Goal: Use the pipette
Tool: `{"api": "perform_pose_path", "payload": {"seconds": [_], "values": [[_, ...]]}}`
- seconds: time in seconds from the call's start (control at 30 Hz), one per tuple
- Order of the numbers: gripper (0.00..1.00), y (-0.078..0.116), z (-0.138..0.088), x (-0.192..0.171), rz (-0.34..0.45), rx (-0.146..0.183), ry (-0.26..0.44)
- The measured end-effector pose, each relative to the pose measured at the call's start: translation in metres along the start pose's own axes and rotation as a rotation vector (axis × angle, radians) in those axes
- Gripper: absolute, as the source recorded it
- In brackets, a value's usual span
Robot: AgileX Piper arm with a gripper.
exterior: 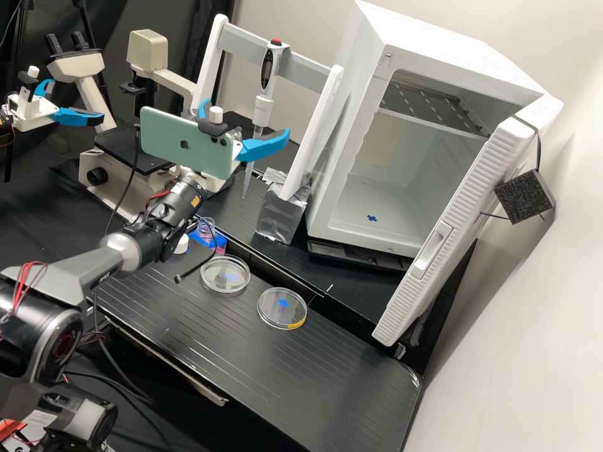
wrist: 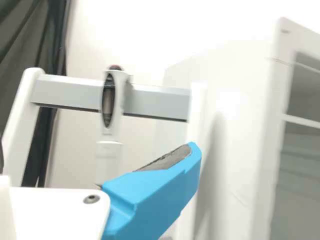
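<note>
The gripper [exterior: 247, 117] is open in the high view, its blue fingers spread on either side of the phone mount, in front of the rack. The white pipette [exterior: 267, 78] with a red top hangs upright on the rack's grey crossbar, its tip pointing down. Its lower body stands behind the space between the fingers. In the wrist view the open gripper [wrist: 97, 150] has nothing held, and the pipette [wrist: 111, 102] is beyond it, its lower part hidden behind the blue finger.
A foil-wrapped box [exterior: 281, 216] stands at the foot of the white rack [exterior: 317, 125]. To the right is an incubator [exterior: 352, 157] with its door open. Two petri dishes [exterior: 217, 282] lie on the front bench, near a small bottle [exterior: 206, 227]. A microscope [exterior: 119, 150] stands behind the arm.
</note>
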Motion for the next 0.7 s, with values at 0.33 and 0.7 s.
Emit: {"api": "perform_pose_path", "payload": {"seconds": [0.33,0.7], "values": [[1.0,-0.021,-0.003,0.049,-0.12,-0.075,-0.075],[1.0,-0.01,-0.002,0.084,-0.083,-0.077,-0.106]]}}
